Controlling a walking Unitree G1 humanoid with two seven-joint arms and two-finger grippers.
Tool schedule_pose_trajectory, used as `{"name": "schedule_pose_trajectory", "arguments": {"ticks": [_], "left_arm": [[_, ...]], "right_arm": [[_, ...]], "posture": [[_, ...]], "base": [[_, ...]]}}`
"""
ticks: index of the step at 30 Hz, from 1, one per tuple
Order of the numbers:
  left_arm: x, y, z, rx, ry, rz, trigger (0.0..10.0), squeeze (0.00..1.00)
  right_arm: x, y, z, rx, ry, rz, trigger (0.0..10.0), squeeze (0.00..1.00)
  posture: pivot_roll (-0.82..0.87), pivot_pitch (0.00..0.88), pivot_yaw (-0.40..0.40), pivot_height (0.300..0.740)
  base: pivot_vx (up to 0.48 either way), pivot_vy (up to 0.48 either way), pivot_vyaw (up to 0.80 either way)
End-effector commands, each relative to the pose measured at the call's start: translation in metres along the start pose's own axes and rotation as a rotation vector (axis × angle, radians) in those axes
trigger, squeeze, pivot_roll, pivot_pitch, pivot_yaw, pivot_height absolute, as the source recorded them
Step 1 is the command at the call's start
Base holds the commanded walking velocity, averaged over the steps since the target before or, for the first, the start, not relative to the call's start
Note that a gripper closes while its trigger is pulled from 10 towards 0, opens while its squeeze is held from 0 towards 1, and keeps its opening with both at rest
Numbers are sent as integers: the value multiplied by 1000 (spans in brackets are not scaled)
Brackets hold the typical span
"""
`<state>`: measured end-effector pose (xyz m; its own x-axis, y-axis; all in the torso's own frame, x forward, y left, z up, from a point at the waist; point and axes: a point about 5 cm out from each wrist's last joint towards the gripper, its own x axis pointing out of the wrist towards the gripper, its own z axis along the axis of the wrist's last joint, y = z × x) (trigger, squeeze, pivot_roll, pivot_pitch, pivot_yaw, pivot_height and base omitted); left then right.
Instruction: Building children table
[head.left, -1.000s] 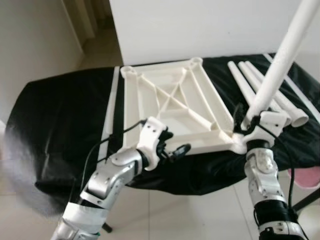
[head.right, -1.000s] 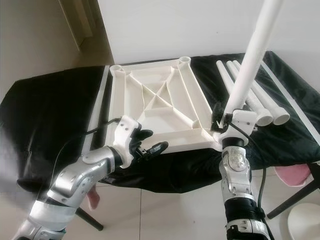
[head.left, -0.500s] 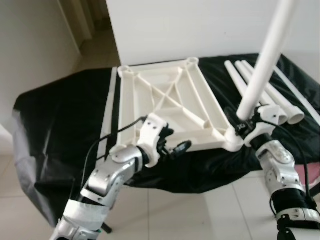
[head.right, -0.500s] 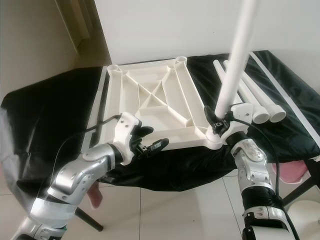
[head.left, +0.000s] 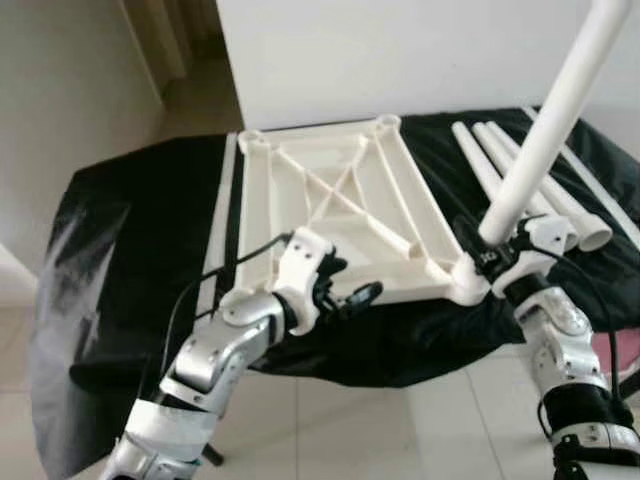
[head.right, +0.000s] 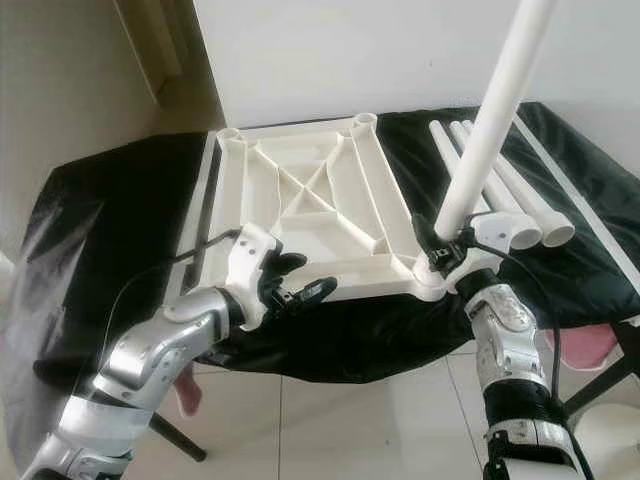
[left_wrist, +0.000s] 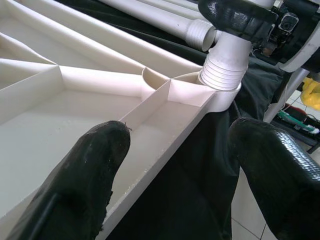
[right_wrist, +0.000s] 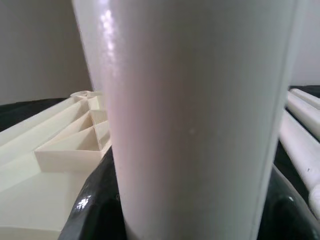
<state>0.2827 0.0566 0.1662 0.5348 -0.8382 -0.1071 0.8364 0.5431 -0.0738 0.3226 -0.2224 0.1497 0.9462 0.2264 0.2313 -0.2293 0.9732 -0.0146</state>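
Note:
The white ribbed table top (head.left: 340, 210) lies upside down on a black cloth. A long white table leg (head.left: 545, 130) stands in its near right corner socket (left_wrist: 223, 75), leaning to the right. My right gripper (head.left: 495, 255) is shut on the leg just above the socket; in the right wrist view the leg (right_wrist: 190, 115) sits between its dark fingers (right_wrist: 95, 205). My left gripper (head.left: 345, 290) is open at the top's near edge. One of its fingers (left_wrist: 85, 175) is over the inside of the top and the other is outside it.
Three spare white legs (head.left: 510, 175) lie side by side on the cloth to the right of the top. A white strip (head.left: 218, 225) lies along its left side. The black cloth (head.left: 70, 300) hangs at the left. A pink thing (head.right: 590, 345) sits low on the right.
The leg in my right gripper stood more upright half a second ago and now leans right again. My right wrist shifted with it. The left gripper has stayed at the near edge.

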Motion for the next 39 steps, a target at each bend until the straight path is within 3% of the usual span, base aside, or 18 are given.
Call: {"name": "schedule_pose_trajectory", "arguments": {"ticks": [1,3,11,20,23,34,35,37,38,39], "left_arm": [[-2,-2,1,2,0,-68,10000,0],[-2,-2,1,2,0,-69,10000,0],[-1,-5,0,0,0,-79,10000,0],[0,-5,1,5,-4,-81,10000,0],[0,-6,1,5,-5,-83,10000,0],[0,-6,2,7,-7,-86,10000,0],[0,-6,2,7,-7,-86,10000,0],[0,-6,2,8,-7,-86,10000,0],[0,-6,2,8,-7,-86,10000,0],[0,-6,2,8,-7,-86,10000,0]], "right_arm": [[-6,9,-19,8,92,-21,10000,0],[-6,11,-20,-22,100,-45,10000,0],[-4,26,-28,-100,182,-384,10000,0],[-9,64,-28,-17,144,-579,10000,0],[-8,72,-25,21,130,-574,10000,0],[-7,78,-17,54,82,-531,10000,0],[-6,79,-15,63,66,-505,10000,682],[-6,80,-14,67,57,-491,10000,682],[-5,81,-11,76,37,-470,10000,1000],[-5,81,-11,76,37,-470,10000,1000]], "posture": [[-55,0,53,740],[-55,0,53,740],[-56,0,44,740],[-48,0,37,740],[-49,0,36,740],[-50,0,38,740],[-50,0,38,740],[-51,0,40,740],[-51,0,40,740],[-51,0,40,740]], "base": [[0,0,0],[0,0,0],[0,0,0],[0,0,0],[0,0,0],[0,0,0],[0,0,0],[0,0,0],[0,0,0],[0,0,0]]}}
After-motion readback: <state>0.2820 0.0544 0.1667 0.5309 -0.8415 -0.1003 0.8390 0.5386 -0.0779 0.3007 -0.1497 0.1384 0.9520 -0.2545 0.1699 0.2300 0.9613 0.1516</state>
